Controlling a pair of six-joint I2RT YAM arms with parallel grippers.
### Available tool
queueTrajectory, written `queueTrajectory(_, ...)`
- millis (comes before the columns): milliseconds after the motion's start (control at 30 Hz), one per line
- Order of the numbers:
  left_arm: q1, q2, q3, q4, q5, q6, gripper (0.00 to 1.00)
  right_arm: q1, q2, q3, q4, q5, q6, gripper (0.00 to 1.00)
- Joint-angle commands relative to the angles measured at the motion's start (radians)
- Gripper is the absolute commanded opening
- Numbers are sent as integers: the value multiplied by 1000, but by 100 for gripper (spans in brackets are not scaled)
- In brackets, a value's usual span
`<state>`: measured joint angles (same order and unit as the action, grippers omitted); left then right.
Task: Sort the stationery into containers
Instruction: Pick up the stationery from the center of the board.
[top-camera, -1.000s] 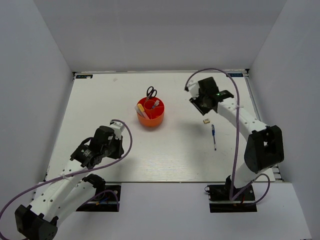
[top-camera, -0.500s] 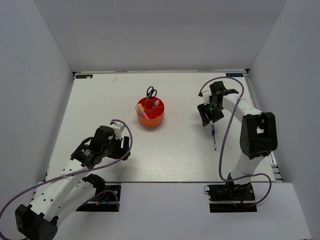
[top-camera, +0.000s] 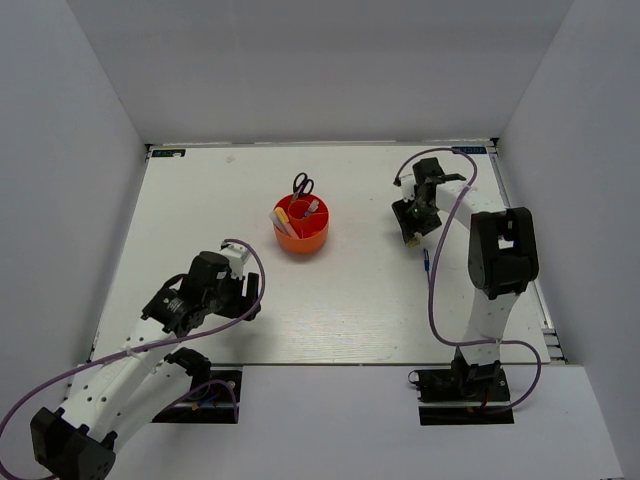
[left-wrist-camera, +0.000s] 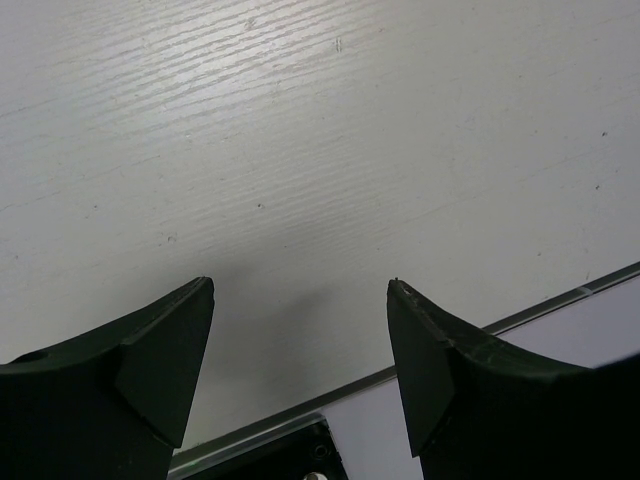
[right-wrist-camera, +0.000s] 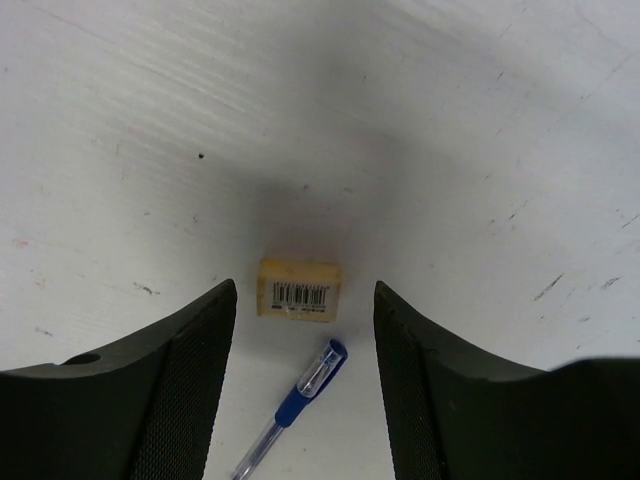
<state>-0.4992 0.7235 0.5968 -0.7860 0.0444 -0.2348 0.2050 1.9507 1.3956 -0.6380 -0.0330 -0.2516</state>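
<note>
Top external view, left to right: left gripper (top-camera: 243, 297) sits low over bare table (top-camera: 330, 320) near the front edge, jaws apart, nothing between them; left wrist view agrees. Orange organiser (top-camera: 300, 240) is mid-table, with black-handled scissors (top-camera: 303, 186) at its far rim and a highlighter (top-camera: 284, 218) in a compartment; other contents too small to name. Right gripper (top-camera: 410, 235) is down at the table on the right, jaws apart, straddling a tan block (right-wrist-camera: 299, 288) with a barcode label, not touching it. Blue pen (right-wrist-camera: 290, 408) lies just beside the block.
</note>
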Motion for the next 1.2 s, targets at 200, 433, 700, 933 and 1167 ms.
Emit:
queueTrajectory(200, 5, -1, 0, 1, 8, 5, 80, -4, 47, 26, 11, 28, 6, 58)
queueTrajectory(433, 4, 2, 3, 1, 9, 5, 80, -1, 37, 8, 3, 28, -2, 40)
queueTrajectory(700, 4, 8, 1, 1, 2, 5, 80, 33, 8, 143, -123, -142, -34, 0)
queueTrajectory(933, 5, 16, 3, -4, -3, 8, 80, 137, 71, 505, -262, -369, 44, 0)
queueTrajectory(1167, 5, 25, -2, -2, -18, 8, 80, 260, 85, 560, -85, -396, 217, 3)
